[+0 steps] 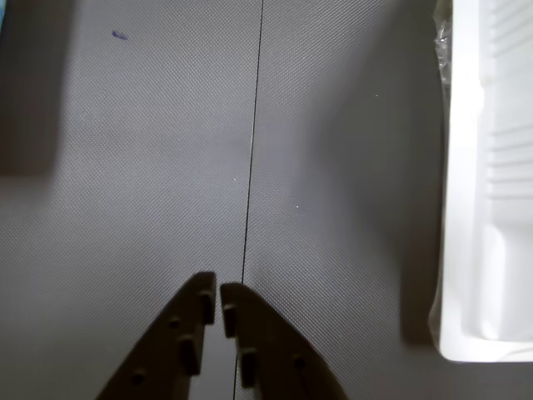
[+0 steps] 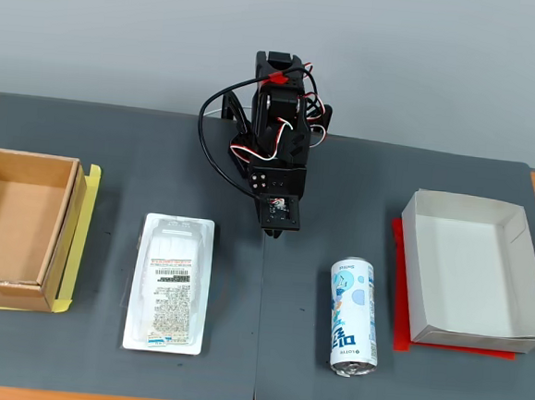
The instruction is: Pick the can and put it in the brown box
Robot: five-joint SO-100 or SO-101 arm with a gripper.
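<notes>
— Grey mat [image 1: 333, 167] fills the wrist view?
— Yes; the gripper [image 1: 218, 293] is clenched on nothing, white package [image 1: 491, 183] at the right edge.
— And the fixed view?
— The can [image 2: 354, 315] lies near the mat's front edge; the brown box [image 2: 17, 227] sits at the left edge.

Package [image 2: 170, 283] flanks open mat [image 2: 266, 330]

Fixed view bright, even, sharp; wrist view dim, soft, shadowy.
</notes>
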